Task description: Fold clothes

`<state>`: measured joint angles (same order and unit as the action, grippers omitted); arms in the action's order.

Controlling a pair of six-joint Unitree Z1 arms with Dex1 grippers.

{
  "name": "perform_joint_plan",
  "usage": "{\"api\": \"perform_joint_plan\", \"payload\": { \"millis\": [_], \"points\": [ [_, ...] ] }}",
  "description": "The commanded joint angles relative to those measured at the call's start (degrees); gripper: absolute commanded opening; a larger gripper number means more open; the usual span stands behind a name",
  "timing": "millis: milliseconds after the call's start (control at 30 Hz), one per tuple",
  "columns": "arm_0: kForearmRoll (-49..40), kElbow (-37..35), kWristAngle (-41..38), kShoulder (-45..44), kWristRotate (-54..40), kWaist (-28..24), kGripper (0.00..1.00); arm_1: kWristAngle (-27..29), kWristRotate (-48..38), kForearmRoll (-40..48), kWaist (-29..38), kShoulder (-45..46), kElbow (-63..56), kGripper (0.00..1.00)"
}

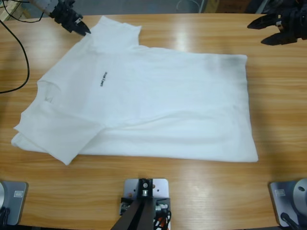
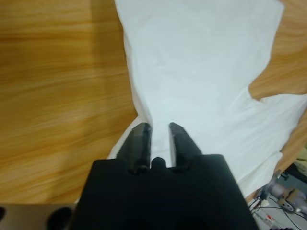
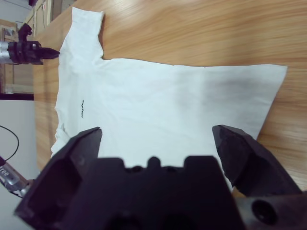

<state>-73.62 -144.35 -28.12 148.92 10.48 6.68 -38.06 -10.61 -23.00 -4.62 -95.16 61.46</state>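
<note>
With the T-shirt (image 1: 144,103) spread mid-frame, our left gripper (image 1: 81,28), jaws nearly pressed together at the upper-left sleeve, may snag one layer only, while our right gripper (image 1: 280,26) hangs spread upper right.

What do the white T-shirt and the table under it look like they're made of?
The white short-sleeved T-shirt looks like thin, matte woven or knit cloth, probably cotton: it lies limp with soft creases and no shine. The long wooden table shows brown grain streaks and a glossy sheen, so wood or wood-look laminate with a smooth finish.
</note>
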Motion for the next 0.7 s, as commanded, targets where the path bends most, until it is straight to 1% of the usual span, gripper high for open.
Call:
{"api": "perform_joint_plan", "payload": {
  "millis": [33, 133, 200, 233, 267, 300, 333, 367, 567, 700],
  "points": [
    [-1.5, -4.5, -2.3, 6.6, -0.4, -0.1, 0.0, -1.5, -0.6, 0.5, -0.4, 0.2, -0.4, 0.927],
    [-3.1, -5.1, -2.0, 6.9, -0.4, 0.0, 0.0, -1.5, -0.6, 0.4, -0.5, 0.2, -0.4, 0.928],
    [-4.8, -5.5, 0.9, 6.7, 0.6, -0.1, 0.006, -1.5, -0.6, 0.4, -0.5, 0.2, -0.4, 0.927],
    [-5.3, -5.5, 2.2, 6.5, 0.8, 0.0, 0.145, -1.5, -0.6, 0.4, -0.5, 0.2, -0.4, 0.927],
    [-5.3, -5.5, 2.9, 6.2, 0.8, 0.0, 0.365, -1.5, -0.6, 0.4, -0.5, 0.2, -0.4, 0.927],
    [-5.3, -5.6, 3.4, 6.1, 0.8, -0.2, 0.542, -1.5, -0.6, 0.4, -0.5, 0.1, -0.5, 0.927],
    [-5.2, -5.8, 3.6, 6.0, 0.8, -0.4, 0.645, -1.5, -0.6, 0.4, -0.5, 0.0, -0.5, 0.927],
    [-5.2, -6.1, 3.8, 5.8, 0.8, -0.7, 0.674, -1.5, -0.6, 0.4, -0.5, -0.1, -0.5, 0.928],
    [-4.8, -9.3, 4.4, 4.4, 1.5, -2.8, 0.678, -1.4, -0.5, 0.5, -0.5, -0.8, -0.5, 0.927],
    [-3.7, -9.2, 2.4, 4.5, 1.7, -4.1, 0.68, -1.4, -0.4, 0.5, -0.5, -1.0, -0.5, 0.927]
  ]
}}
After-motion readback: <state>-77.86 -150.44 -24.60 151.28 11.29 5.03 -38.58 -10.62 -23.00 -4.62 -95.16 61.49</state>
